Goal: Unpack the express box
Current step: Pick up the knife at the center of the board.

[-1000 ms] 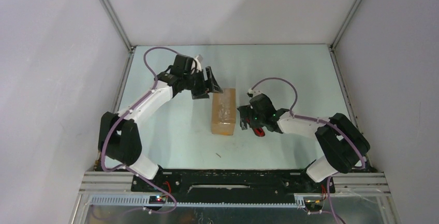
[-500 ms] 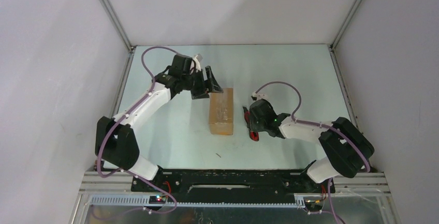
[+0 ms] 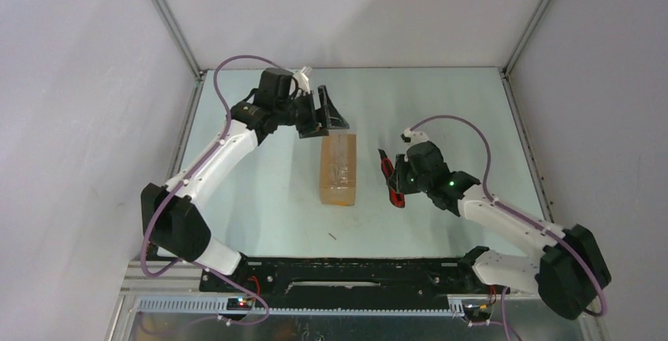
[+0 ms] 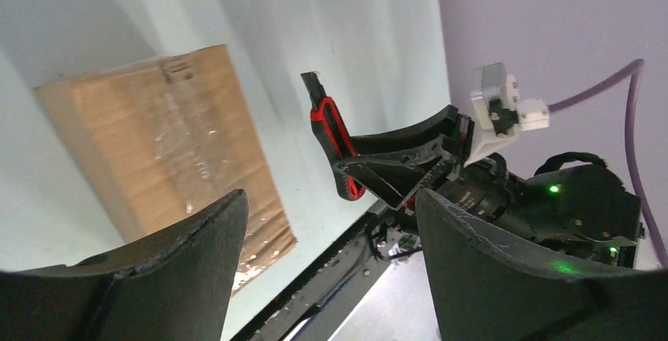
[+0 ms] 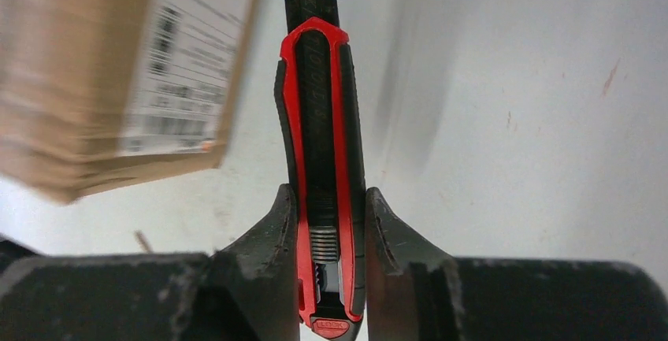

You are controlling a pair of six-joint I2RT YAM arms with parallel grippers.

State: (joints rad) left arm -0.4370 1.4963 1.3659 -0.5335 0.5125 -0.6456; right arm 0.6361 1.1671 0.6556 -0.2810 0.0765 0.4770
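Pale green surface (image 3: 260,199) carrying one express box (image 3: 339,169), lying flat near centre, long axis from 12 to 6 o'clock; small dark speck (image 3: 332,236) at its 6 o'clock.

Bright, even light; express box (image 5: 94,73) blurred in right wrist view.

Lab: white-panelled, aluminium-framed enclosure (image 3: 79,81)
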